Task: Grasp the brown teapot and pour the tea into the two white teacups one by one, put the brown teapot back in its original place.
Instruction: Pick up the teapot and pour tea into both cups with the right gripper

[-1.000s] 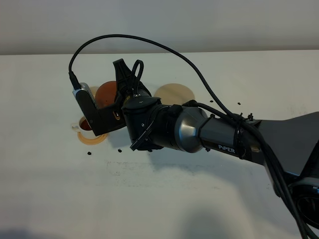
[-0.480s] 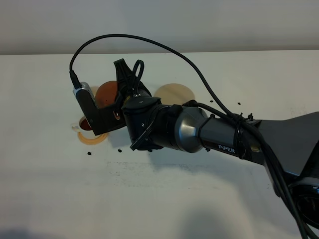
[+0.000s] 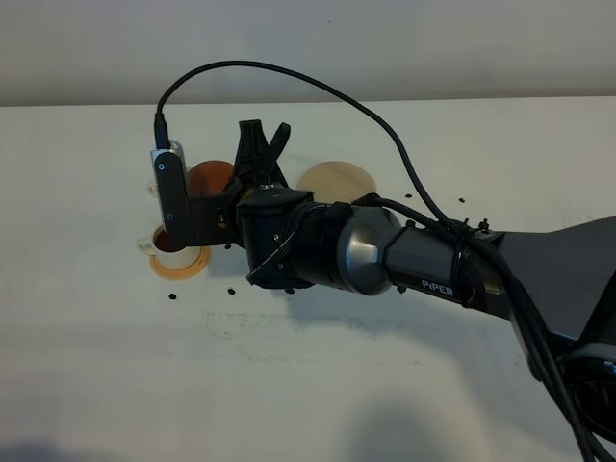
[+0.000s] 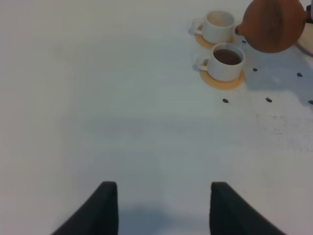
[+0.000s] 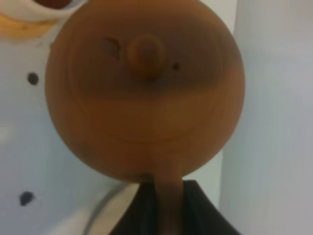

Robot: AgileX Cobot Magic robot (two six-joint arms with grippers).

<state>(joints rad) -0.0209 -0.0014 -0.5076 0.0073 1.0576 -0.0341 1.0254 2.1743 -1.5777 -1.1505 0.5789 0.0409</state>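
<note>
brown teapot (image 5: 144, 98) | hangs clear of table (image 4: 122, 122), directly ahead of right gripper (image 5: 165, 203), jaws pinching its loop handle (image 5: 165, 183) | judged rigid, brittle clay, weighty, slick: keep your hold on handle, tilt slowly | left gripper (image 4: 159, 208) spread, idle

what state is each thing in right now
brown teapot: lid on, held by its handle, off the beige coaster
right gripper: jaws shut on the teapot handle
left gripper: jaws open, empty
one white teacup: upright on its orange coaster, holds dark tea
other white teacup: upright on its orange coaster, empty
beige coaster: bare
</note>
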